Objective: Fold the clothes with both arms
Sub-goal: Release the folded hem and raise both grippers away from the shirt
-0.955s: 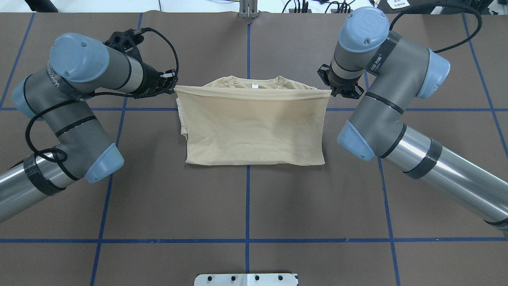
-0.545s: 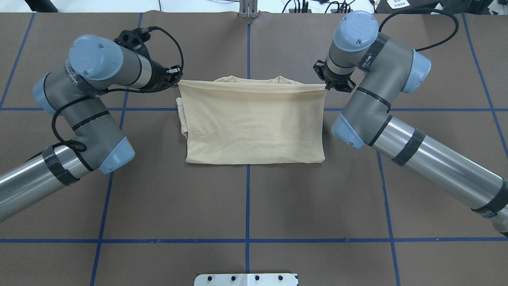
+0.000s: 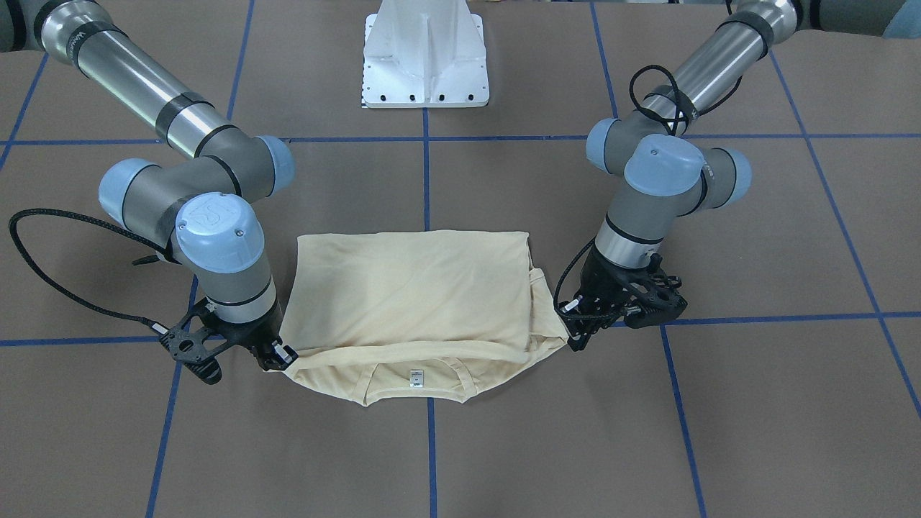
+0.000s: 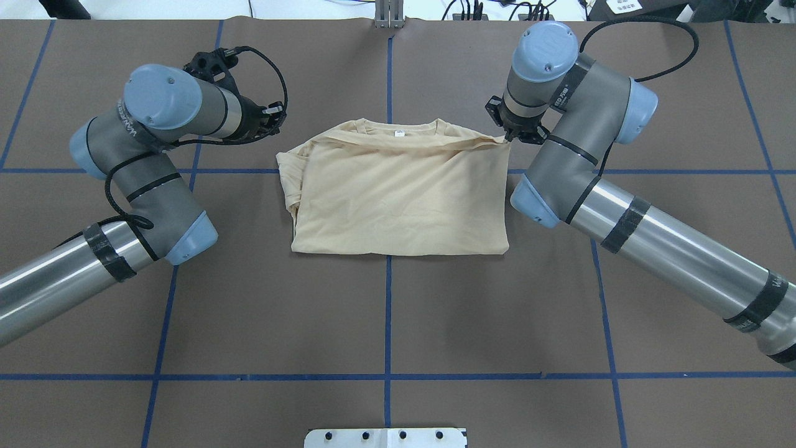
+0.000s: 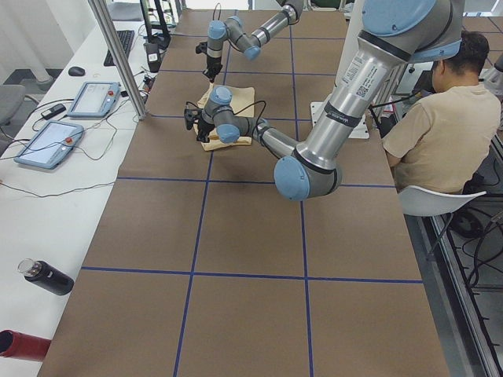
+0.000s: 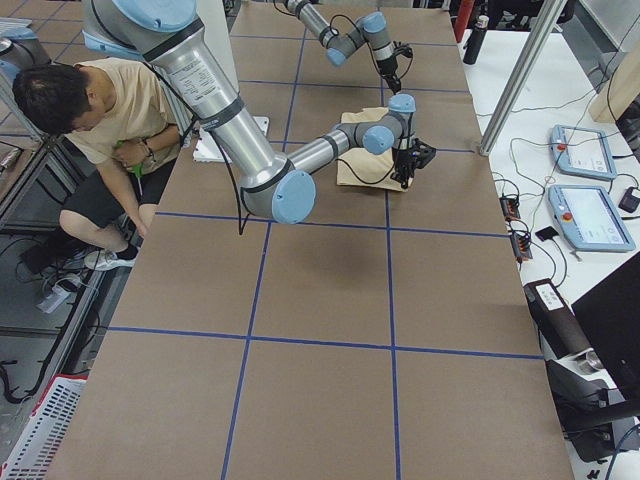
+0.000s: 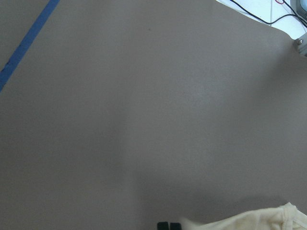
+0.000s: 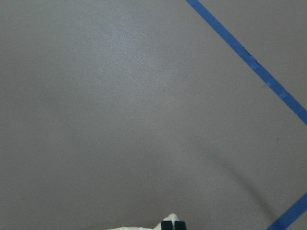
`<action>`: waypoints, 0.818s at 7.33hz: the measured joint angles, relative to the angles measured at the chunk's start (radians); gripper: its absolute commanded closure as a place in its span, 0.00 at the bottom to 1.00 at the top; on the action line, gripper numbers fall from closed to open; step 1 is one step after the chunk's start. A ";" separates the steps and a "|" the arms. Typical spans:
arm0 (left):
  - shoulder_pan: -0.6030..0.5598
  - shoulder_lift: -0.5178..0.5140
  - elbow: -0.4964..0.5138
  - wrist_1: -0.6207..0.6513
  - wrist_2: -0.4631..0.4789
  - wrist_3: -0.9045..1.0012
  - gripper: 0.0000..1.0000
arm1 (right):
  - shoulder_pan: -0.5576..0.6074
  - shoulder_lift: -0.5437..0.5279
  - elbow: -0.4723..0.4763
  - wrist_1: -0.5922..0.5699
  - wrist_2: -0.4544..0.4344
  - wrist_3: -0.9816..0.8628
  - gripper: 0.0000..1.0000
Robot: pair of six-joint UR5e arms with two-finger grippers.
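Note:
The cream-yellow T-shirt (image 4: 398, 193) lies folded on the brown table, back side up, print hidden, its collar and white neck label (image 4: 398, 133) at the far edge. My right gripper (image 4: 507, 138) is shut on the shirt's far right corner, which is still slightly lifted; it also shows in the front view (image 3: 279, 356) and in the right wrist view (image 8: 172, 224). My left gripper (image 4: 275, 122) hovers just beyond the far left corner and holds nothing; that corner lies slumped on the table. In the left wrist view its tips (image 7: 169, 225) stand only slightly parted, with cloth (image 7: 249, 220) below them.
The white pedestal base (image 3: 424, 65) stands at the robot's side of the table. Blue tape lines (image 4: 388, 311) cross the brown surface. An operator (image 5: 440, 118) sits beside the table. Tablets (image 5: 94, 98) and a bottle (image 5: 43, 276) lie on the side bench.
Both grippers carried the lifted edge toward the collar. The left gripper has let go and its corner has dropped, uncovering the collar and label. The right gripper still holds its corner.

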 measured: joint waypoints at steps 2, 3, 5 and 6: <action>0.000 -0.004 0.027 -0.030 0.001 0.002 0.65 | -0.001 0.030 -0.039 0.007 -0.002 -0.001 0.00; 0.000 -0.004 0.033 -0.039 0.001 0.003 0.65 | -0.002 0.048 -0.053 0.008 -0.003 0.000 0.00; 0.000 -0.008 0.034 -0.062 0.000 0.003 0.65 | 0.001 0.066 -0.048 0.013 -0.003 0.003 0.00; 0.000 -0.019 0.033 -0.066 0.000 -0.001 0.65 | 0.006 0.068 -0.027 0.015 0.001 0.006 0.00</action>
